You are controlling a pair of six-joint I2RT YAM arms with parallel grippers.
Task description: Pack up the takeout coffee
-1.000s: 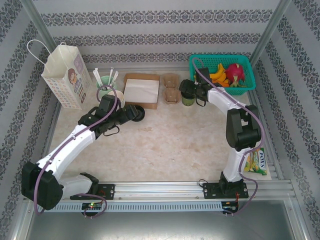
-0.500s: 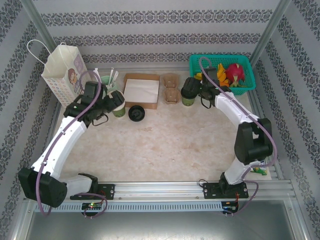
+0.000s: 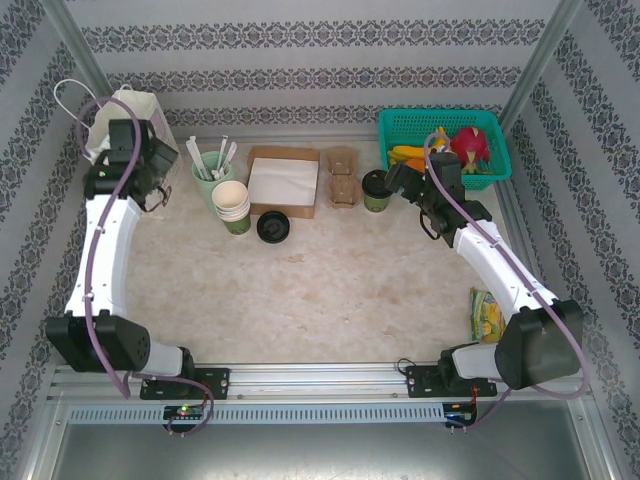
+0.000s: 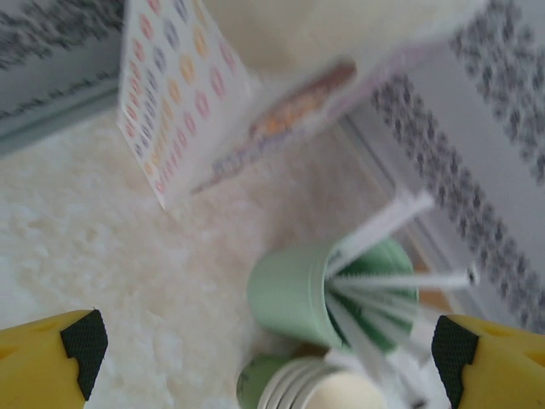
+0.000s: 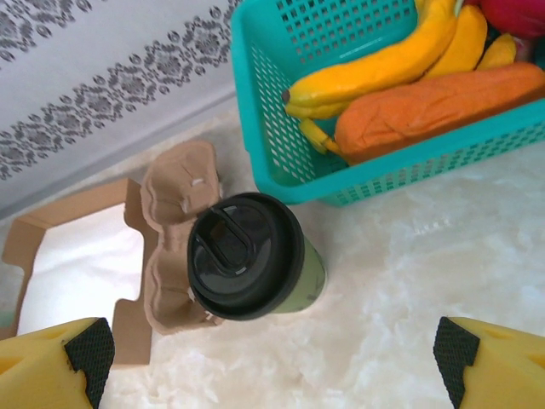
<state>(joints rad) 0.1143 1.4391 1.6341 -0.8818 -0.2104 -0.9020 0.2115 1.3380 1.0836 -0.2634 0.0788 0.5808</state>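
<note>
**Retreat step: coffee left standing**

Right gripper (image 5: 268,354) is hovering over the takeout coffee (image 5: 247,256), fingers spread wide and empty. The cup is standing upright and lidded on the table, between the cardboard carrier (image 5: 174,247) and the teal basket (image 5: 281,128). Left gripper (image 4: 264,349), also released, is facing the paper bag (image 4: 187,85). Next move is probably the left gripper closing on the bag.

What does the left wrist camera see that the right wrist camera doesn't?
Left wrist, not right wrist: the white patterned paper bag, the mint-green mug of white sticks and the stack of lidless cream paper cups.

Right wrist, not left wrist: the green takeout coffee cup with its round black lid, the teal plastic basket of yellow bananas and the brown cardboard cup carrier.

Both: the cream marbled tabletop, plus an open yellow-fingered gripper, the left gripper in one and the right gripper in the other.
</note>
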